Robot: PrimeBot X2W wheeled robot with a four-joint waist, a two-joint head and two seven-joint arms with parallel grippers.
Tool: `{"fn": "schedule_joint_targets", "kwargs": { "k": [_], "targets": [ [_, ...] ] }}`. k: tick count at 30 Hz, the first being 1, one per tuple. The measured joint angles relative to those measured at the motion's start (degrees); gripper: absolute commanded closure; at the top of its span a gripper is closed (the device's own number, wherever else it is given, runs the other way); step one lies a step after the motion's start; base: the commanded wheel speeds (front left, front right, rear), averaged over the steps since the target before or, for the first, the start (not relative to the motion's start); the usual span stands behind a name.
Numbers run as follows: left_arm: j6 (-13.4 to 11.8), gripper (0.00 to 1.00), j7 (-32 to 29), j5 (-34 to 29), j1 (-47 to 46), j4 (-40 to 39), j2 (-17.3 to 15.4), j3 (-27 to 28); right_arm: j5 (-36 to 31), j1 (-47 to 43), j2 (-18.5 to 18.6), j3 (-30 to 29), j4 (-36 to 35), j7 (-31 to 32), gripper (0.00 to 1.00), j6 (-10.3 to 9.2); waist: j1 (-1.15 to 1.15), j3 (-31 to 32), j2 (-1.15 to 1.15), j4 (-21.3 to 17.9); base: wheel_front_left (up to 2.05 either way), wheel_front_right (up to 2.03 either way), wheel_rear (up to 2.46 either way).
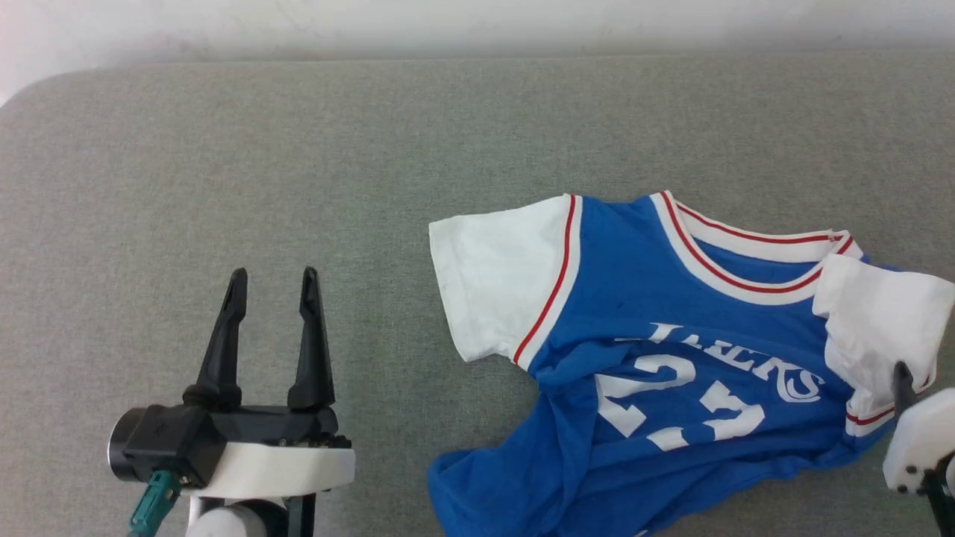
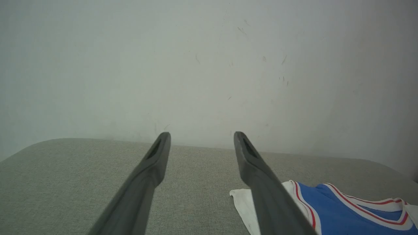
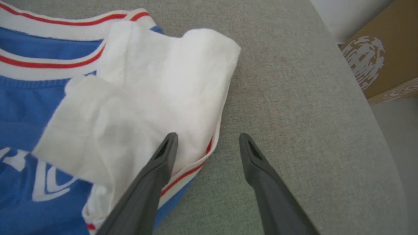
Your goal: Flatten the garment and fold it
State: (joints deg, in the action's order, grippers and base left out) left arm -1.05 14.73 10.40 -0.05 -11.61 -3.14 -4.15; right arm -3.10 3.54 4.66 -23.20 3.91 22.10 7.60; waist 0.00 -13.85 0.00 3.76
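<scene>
At the lower left of the head view the left gripper (image 1: 273, 272) hovers over the bare grey-green woven table cover (image 1: 224, 149). Its two long dark fingers are spread wide with nothing between them. It is well apart from the cloth, probably parked there to wait its turn. Its own wrist view looks along the fingers toward a plain pale wall (image 2: 196, 65).

Right of centre lies the garment (image 1: 671, 313), a royal-blue jersey T-shirt with white print and a red-and-white striped collar (image 1: 746, 257). It is front up, with the neck toward the top of the frame. The white short sleeve on its left side (image 1: 500, 276) lies spread flat. The blue body below it is rucked and bunched toward the bottom edge, so the printed number buckles. The other white sleeve (image 1: 880, 313) is flopped inward over the chest instead of lying out to the side. That makes it the likely next thing to straighten.

At the far right edge the right gripper (image 3: 208, 135) sits at that folded sleeve. Its fingers are parted. One hangs over the striped hem and the other over bare cover just beside it, straddling the edge without pinching it. This looks like a line-up for a grasp to draw the sleeve outward. A brown cardboard box (image 3: 385, 52) stands beyond the table's rounded corner, at the upper right of the right wrist view.
</scene>
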Motion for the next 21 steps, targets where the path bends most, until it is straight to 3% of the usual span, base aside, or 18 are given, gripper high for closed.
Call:
{"fn": "schedule_joint_targets", "kwargs": {
  "k": [5, 11, 17, 21],
  "targets": [
    [0.00, 0.00, 0.00, -0.01, -0.02, 0.34, 0.00, 0.13, -0.31, 3.25, -0.93, 3.39, -3.63, -1.72, 0.00, 0.00, 0.00, 0.36, 0.00, -0.46, 0.00, 0.00, 0.00],
    [-0.01, 0.00, 0.00, 0.10, -0.04, 0.47, 0.02, -0.21, 1.23, 6.37, -0.56, 15.43, -8.89, 1.85, 0.00, 0.01, 0.00, 0.56, 0.00, 0.18, 0.00, 0.00, 0.00],
    [-0.03, 0.00, 0.00, 0.40, -0.12, 0.53, 0.07, -1.11, 4.57, 7.84, 3.42, 26.24, -2.89, 11.28, 0.00, 0.01, 0.00, -0.20, 0.00, 2.01, 0.00, 0.00, 0.00],
    [-0.08, 0.00, 0.00, 0.71, -0.19, 0.86, 0.09, -1.57, 5.73, 10.11, 5.39, 29.14, 3.76, 15.01, 0.00, -0.02, 0.00, -0.89, 0.00, 3.59, 0.00, 0.00, 0.00]
  ]
}}
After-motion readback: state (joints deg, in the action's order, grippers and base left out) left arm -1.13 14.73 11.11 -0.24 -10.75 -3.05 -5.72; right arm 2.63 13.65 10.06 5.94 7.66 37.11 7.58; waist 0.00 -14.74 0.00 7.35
